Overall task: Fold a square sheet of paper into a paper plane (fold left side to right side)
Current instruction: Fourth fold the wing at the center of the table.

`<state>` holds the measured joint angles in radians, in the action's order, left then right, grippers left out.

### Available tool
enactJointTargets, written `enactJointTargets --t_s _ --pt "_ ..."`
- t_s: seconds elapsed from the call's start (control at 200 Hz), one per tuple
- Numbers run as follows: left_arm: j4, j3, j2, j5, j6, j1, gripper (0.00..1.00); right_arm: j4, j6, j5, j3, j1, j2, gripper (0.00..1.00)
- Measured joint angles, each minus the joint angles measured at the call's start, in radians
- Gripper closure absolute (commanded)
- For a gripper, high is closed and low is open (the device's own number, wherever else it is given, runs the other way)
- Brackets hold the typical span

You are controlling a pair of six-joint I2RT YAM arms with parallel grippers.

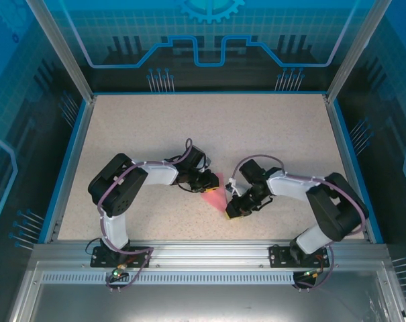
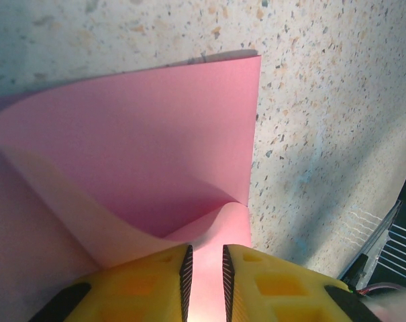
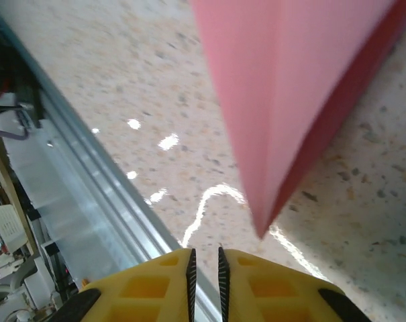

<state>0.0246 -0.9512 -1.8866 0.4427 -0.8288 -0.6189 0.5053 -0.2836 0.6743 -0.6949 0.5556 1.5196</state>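
Now | table (image 1: 256,127): square sheet of paper (image 1: 214,196) lies part-folded between both arms | left gripper (image 2: 205,261): part open over its curled edge; carry flap across low, edges matched | right gripper (image 3: 205,261): fingers nearly together, empty, near the tip; pin it.

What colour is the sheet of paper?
Plain pink, no print. The sheet of paper shows best in the left wrist view.

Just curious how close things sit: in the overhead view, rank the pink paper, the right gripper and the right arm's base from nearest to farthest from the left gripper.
From the left gripper:
1. pink paper, right at its tip.
2. right gripper, just across the paper.
3. right arm's base, far off at the front.
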Motion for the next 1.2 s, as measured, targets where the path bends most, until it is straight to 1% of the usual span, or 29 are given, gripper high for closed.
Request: enactJointTargets --t_s 0.105,0.255,0.51,0.695,0.905,1.07,1.2 --pt "0.000 0.000 0.000 0.000 0.000 0.000 0.77 -0.011 -0.013 0.021 -0.018 -0.016 -0.027 0.89" --pt "0.000 0.000 0.000 0.000 0.000 0.000 0.77 -0.081 -0.058 0.034 -0.036 -0.018 0.019 0.90" --pt "0.000 0.000 0.000 0.000 0.000 0.000 0.77 -0.170 -0.113 -0.023 -0.053 -0.018 0.123 0.90" --pt "0.000 0.000 0.001 0.000 -0.002 0.000 0.76 -0.180 -0.120 -0.060 -0.053 -0.011 0.180 0.91" --pt "-0.005 0.000 0.005 -0.001 0.001 -0.001 0.76 -0.193 -0.137 -0.071 -0.040 -0.011 0.180 1.00" --pt "-0.035 0.000 0.021 -0.010 0.002 -0.001 0.75 -0.204 -0.138 -0.073 -0.031 -0.011 0.175 1.00" --pt "-0.039 0.024 0.084 -0.012 0.002 -0.001 0.75 -0.204 -0.138 -0.073 -0.031 -0.012 0.175 1.00"
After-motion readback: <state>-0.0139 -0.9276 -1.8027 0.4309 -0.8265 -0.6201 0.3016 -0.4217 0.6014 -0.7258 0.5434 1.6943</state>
